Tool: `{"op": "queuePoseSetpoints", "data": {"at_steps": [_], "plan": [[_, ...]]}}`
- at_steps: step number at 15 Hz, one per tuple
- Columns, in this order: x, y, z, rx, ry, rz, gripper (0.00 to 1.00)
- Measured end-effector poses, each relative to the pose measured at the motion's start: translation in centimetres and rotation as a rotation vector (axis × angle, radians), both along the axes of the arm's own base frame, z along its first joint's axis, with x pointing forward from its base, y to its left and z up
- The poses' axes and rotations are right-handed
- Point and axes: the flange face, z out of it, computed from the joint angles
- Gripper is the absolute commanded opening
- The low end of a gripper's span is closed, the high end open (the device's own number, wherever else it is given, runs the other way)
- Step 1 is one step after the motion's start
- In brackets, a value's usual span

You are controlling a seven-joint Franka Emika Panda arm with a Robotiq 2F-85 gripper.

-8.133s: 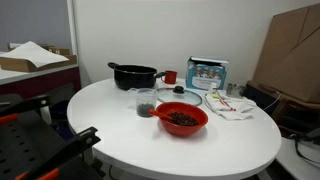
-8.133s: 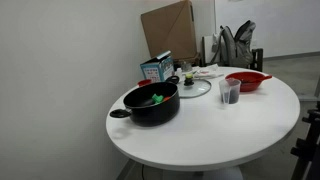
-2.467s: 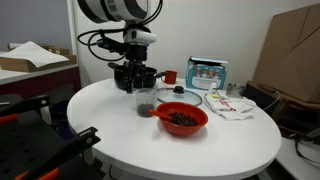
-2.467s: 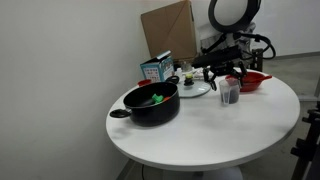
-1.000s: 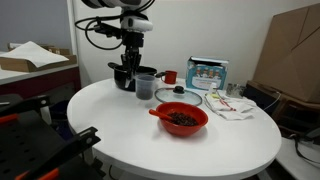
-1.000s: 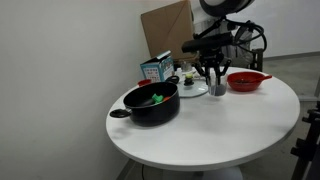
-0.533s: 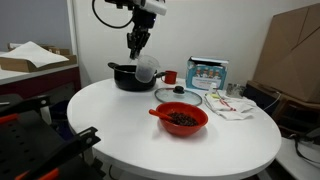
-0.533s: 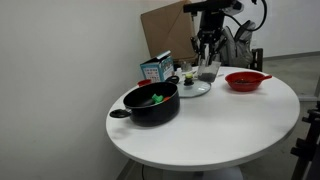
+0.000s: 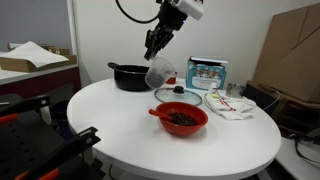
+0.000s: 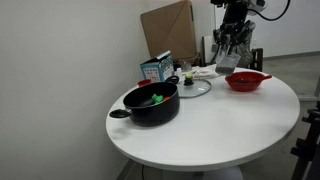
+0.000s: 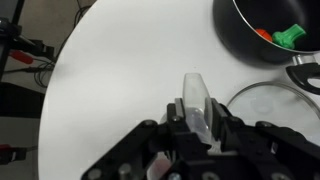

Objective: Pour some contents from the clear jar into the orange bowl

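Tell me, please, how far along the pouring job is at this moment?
Done: the tool grips the clear jar, which is up off the table. In hand: the jar hangs tilted in the air, short of the orange bowl. Left: the pour itself; nothing is seen falling from the jar.

— Where do the exterior views stand?
— Set back on neighbouring sides of the round tabletop (image 9: 110,115) (image 10: 220,120), slightly above it. Both show the black pot (image 9: 132,76) (image 10: 150,103) and the orange bowl (image 9: 181,119) (image 10: 246,81).
— The wrist view?
— Close, looking down past the tool (image 11: 197,115).
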Motion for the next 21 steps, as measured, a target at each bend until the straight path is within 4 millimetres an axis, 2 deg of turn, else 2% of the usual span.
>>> {"op": "queuePoseSetpoints", "data": {"at_steps": [7, 16, 21], "plan": [[-0.5, -4.9, -1.1, 0.208, 0.027, -0.093, 0.08], [-2.0, -12.1, -4.5, 0.518, 0.042, -0.306, 0.08], [-2.2, -14.9, -6.2, 0.684, 0.044, -0.372, 0.08]]}}
